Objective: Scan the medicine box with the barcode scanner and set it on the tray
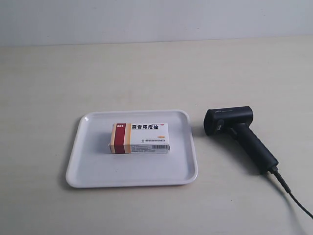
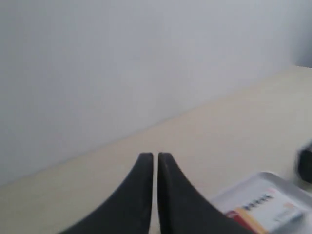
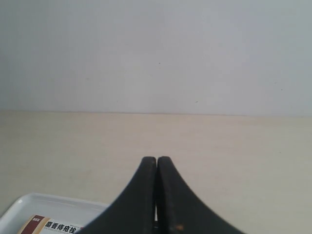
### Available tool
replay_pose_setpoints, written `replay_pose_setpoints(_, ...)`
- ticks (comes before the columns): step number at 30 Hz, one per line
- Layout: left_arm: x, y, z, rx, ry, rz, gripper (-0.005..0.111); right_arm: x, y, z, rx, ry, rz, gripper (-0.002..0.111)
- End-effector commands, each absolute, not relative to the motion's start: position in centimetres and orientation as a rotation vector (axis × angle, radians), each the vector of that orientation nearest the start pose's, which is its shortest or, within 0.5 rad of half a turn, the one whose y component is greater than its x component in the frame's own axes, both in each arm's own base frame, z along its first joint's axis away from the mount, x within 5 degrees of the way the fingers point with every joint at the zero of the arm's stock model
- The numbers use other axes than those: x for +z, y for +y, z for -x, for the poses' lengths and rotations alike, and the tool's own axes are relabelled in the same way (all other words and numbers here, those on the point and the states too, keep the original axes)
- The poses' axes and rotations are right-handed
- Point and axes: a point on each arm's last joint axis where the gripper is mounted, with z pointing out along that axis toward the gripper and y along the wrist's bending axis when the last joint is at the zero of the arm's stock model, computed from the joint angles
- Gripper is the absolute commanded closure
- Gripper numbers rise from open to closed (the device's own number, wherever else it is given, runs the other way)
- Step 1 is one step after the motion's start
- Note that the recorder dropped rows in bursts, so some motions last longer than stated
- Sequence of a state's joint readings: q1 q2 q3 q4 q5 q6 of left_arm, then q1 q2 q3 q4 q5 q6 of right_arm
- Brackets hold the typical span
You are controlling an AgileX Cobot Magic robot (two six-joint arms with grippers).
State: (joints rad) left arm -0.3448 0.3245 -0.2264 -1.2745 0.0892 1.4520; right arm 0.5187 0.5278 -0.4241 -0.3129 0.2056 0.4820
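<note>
The medicine box, white with red and tan stripes at one end, lies flat in the middle of the white tray. The black barcode scanner lies on the table just beside the tray, its cable trailing toward the near edge. No arm shows in the exterior view. My left gripper is shut with nothing in it, held above the table; the box and tray sit low in its view. My right gripper is shut and empty too, with the tray and box at its view's corner.
The beige table runs back to a pale wall. A dark blurred shape, probably the scanner, shows at the edge of the left wrist view.
</note>
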Motion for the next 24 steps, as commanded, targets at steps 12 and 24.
replay_pose_setpoints(12, 21.5, 0.7, -6.2, 0.186, 1.492, -0.089, 0.101, 29.6, 5.2, -10.3, 0.443, 1.776, 0.266, 0.108)
replay_pose_setpoints(24, 19.9, -0.6, -6.1, 0.015, 1.652, -0.168, 0.101, 29.7, 5.2, -10.3, 0.446, 1.771, 0.266, 0.108)
